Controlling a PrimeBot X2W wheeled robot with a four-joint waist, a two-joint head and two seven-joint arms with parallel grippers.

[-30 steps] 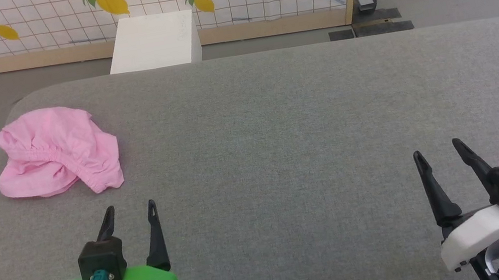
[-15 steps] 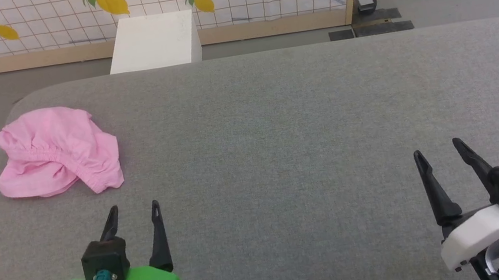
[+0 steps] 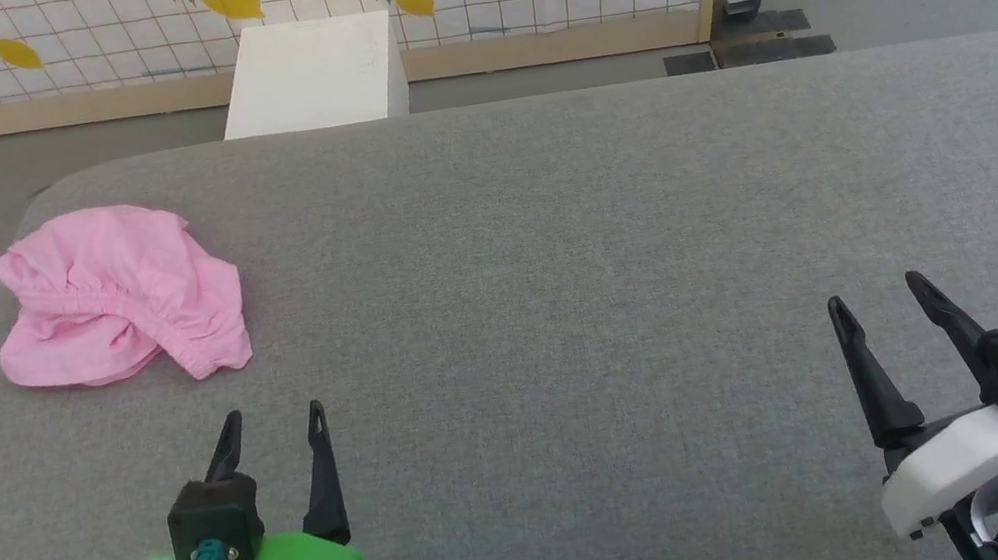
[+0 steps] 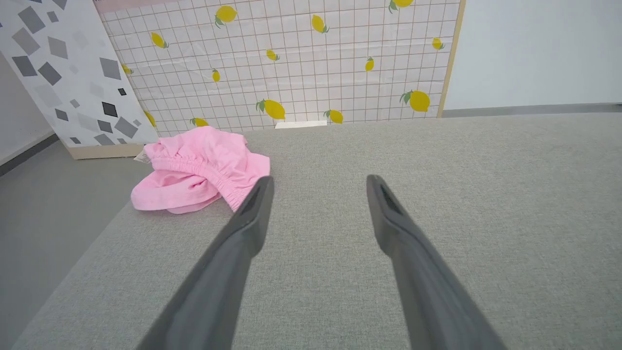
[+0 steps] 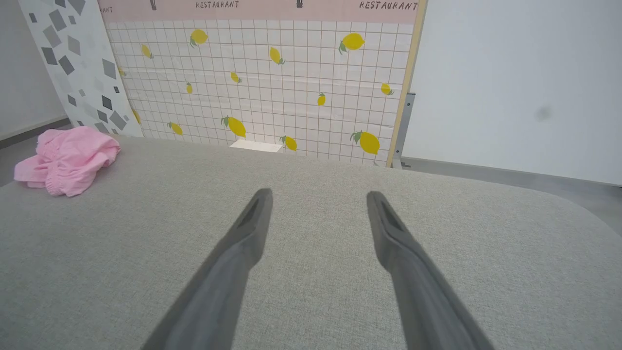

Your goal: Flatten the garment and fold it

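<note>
Softly crumpled thin pink garment (image 3: 116,293), gathered waistband.

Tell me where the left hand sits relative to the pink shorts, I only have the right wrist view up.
Observer: In the head view the left hand is open and stops short of the pink shorts, which lie ahead and to its left, with bare grey surface between it and the cloth.
Operator: Anything on the shorts I can't make out from here?
Observer: In the left wrist view a small white tag sticks out at their far left edge, beside the gathered waistband.
</note>
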